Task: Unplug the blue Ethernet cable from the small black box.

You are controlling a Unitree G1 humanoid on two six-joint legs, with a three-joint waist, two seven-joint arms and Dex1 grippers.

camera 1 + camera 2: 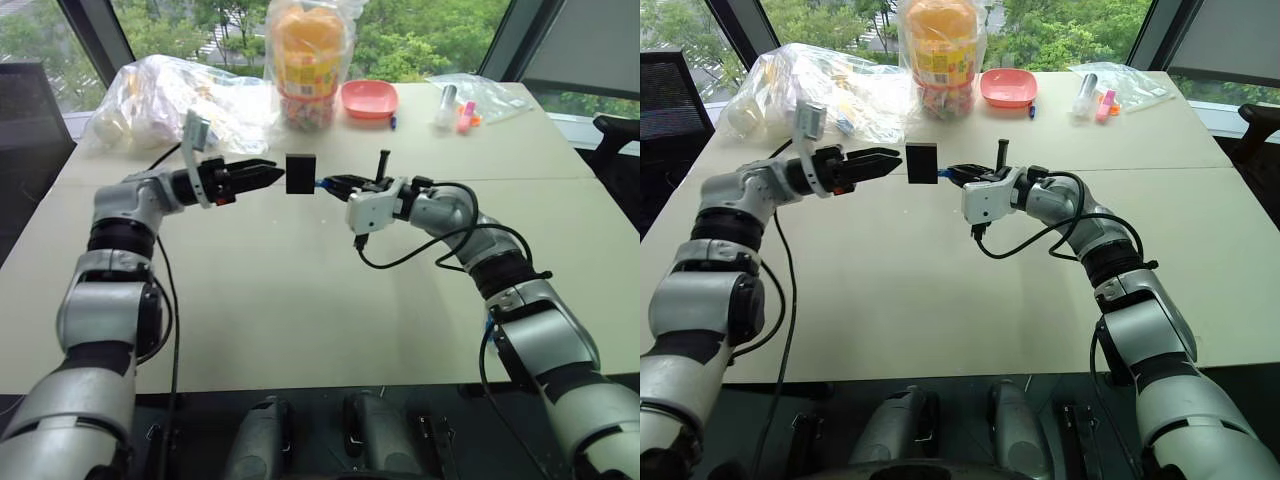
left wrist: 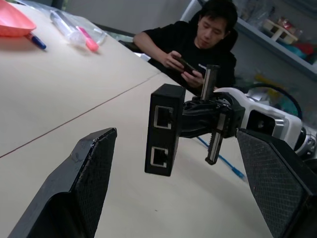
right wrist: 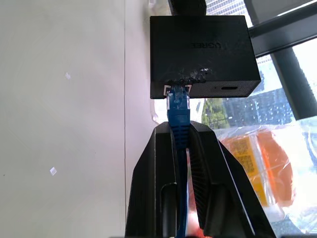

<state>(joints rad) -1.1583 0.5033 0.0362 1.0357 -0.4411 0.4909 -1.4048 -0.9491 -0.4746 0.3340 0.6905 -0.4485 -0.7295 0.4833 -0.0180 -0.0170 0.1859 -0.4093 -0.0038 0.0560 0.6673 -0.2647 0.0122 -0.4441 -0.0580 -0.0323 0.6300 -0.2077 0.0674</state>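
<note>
Right fingers (image 3: 181,148) are clamped tight on the blue Ethernet cable (image 3: 178,121) just behind its plug, which sits seated in the small black box (image 1: 301,173). The box hangs in the air off those fingertips, well above the worktop (image 1: 300,290). Left fingers (image 2: 94,168) are spread wide and empty, tips just short of the box's left edge, bare worktop beneath.
</note>
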